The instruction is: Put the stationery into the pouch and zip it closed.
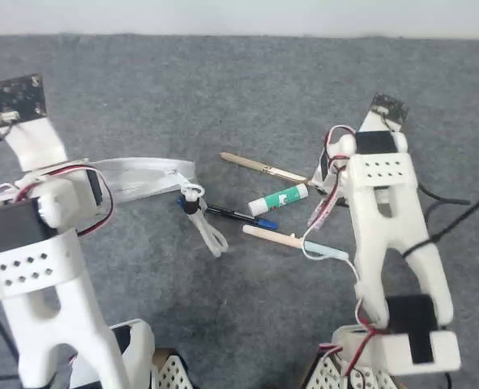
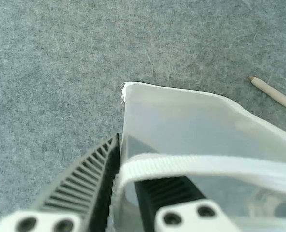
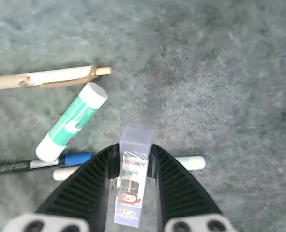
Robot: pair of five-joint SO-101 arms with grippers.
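Clamping the pouch rim, left gripper sits closed on it; right gripper pinches an eraser near the glue stick.

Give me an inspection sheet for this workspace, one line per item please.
Surface: gray carpet, flat.
Job's things: pouch held at its rim; tan pen, glue stick, black pen and cream pen loose on the carpet; eraser held.
Clutter: nothing seen.
Grippers: left gripper shut on the pouch; right gripper shut on the eraser.
Cables: red and black wires looped on both arms.
Surroundings: pale wall behind the carpet.
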